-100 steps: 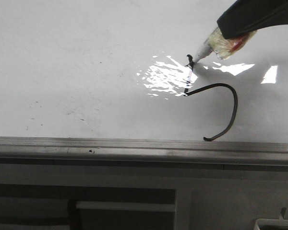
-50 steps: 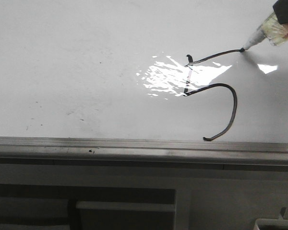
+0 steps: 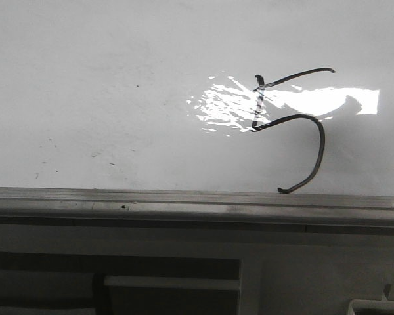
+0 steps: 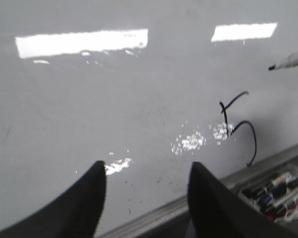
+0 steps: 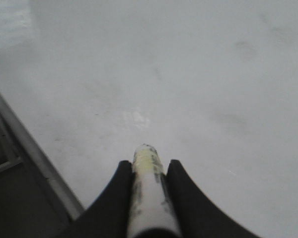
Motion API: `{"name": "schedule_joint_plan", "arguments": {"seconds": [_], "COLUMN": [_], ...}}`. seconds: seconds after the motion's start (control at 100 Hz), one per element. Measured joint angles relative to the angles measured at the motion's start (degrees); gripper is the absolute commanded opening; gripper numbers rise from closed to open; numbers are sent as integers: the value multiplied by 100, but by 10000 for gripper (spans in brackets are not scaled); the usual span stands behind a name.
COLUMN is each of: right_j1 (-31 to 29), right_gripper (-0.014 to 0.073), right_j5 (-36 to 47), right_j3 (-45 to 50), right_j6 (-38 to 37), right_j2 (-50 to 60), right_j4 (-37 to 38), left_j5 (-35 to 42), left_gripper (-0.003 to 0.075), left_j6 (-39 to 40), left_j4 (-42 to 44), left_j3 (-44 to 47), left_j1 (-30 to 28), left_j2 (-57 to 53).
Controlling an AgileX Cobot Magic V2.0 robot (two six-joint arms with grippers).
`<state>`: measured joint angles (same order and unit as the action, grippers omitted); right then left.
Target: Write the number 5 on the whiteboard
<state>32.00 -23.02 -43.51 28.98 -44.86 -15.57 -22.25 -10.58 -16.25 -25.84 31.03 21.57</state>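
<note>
Gone from the front view is the marker; the large glossy white whiteboard (image 3: 118,79) carries the thin black hand-drawn number 5 (image 3: 295,121) near its grey rail. Left end effector (image 4: 146,191) gapes empty; right end effector (image 5: 148,173) clamps the pale marker (image 5: 149,198), its tip blurred.

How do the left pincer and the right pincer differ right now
The left pincer is open and holds nothing, while the right pincer is shut on the marker. The left one faces the number 5; the right faces bare whiteboard. Both have black fingers above the board.
</note>
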Motion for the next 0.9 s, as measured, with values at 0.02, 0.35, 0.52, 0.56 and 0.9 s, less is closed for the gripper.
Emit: {"name": "schedule_joint_plan", "arguments": {"seconds": [0.02, 0.35, 0.52, 0.56, 0.9], "right_j1": [127, 1900, 2216, 2215, 2295], "right_gripper": [-42, -44, -44, -44, -44], "right_j5": [-24, -221, -41, -14, -47], "right_j3": [-13, -23, -78, -78, -90], "right_j6": [31, 996, 1145, 1148, 1156], "right_j2": [-26, -1222, -1420, -1420, -1420], "right_j4": [0, 0, 0, 0, -13], "left_j5": [-88, -1069, -1104, -1092, -409], "left_gripper": [514, 512, 512, 512, 419], "left_j6": [-132, -3322, -4071, -4153, -4265], "left_j4": [-33, -1838, -2054, -2065, -2148], "left_j3": [-30, -1017, -1288, -1329, -1617], "left_j1": [0, 713, 1431, 1599, 2203], "left_j2": [101, 2103, 2982, 3164, 4019]}}
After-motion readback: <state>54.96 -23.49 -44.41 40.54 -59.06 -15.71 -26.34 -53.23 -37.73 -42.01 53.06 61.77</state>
